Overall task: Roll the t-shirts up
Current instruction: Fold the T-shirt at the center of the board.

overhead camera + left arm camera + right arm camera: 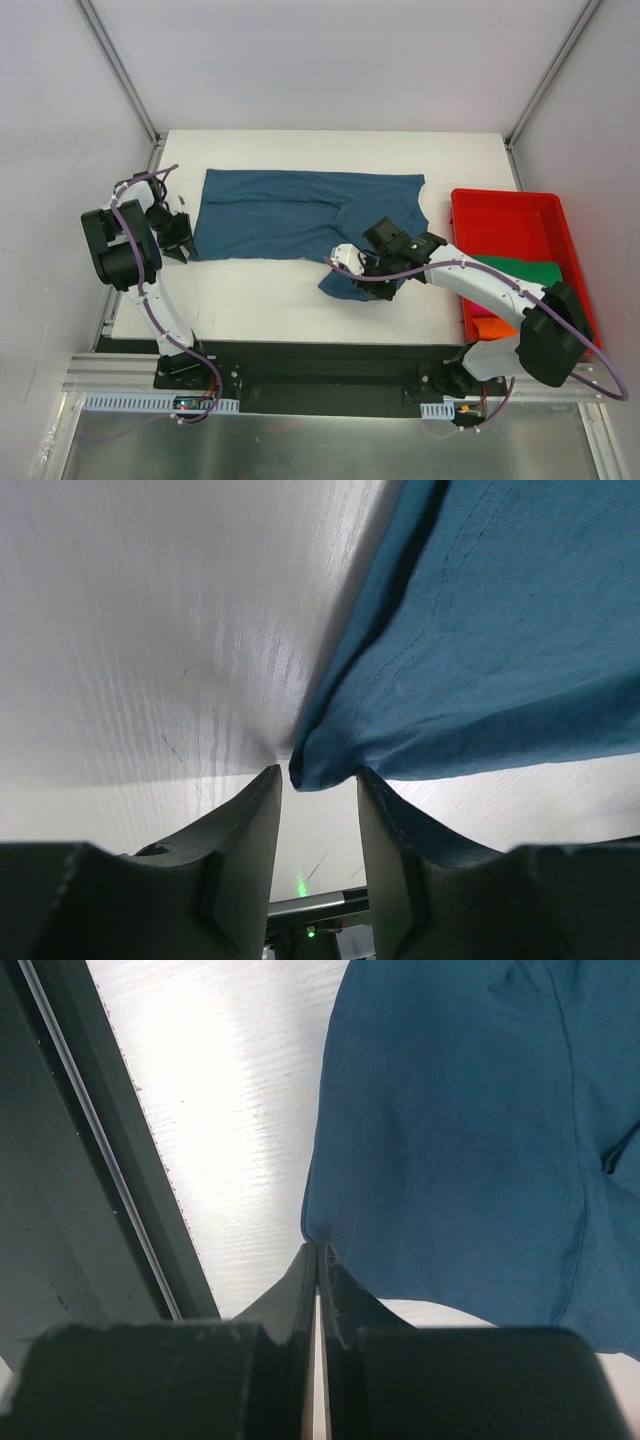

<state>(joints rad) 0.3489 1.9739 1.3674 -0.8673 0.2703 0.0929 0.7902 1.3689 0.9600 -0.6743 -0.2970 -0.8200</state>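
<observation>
A dark teal-blue t-shirt (290,215) lies spread flat across the white table, with its near right part bunched up. My left gripper (185,236) is open at the shirt's left edge. In the left wrist view the shirt's corner (330,765) sits between the tips of that gripper (318,776), which are apart. My right gripper (362,285) is shut on the bunched near edge of the shirt. In the right wrist view that gripper (318,1252) pinches the fabric's edge (440,1140).
A red plastic bin (505,196) stands at the table's right edge, with a green shirt (520,270) and an orange shirt (492,328) in it. Bare white table (250,300) lies in front of the teal shirt. Metal frame posts stand at the back corners.
</observation>
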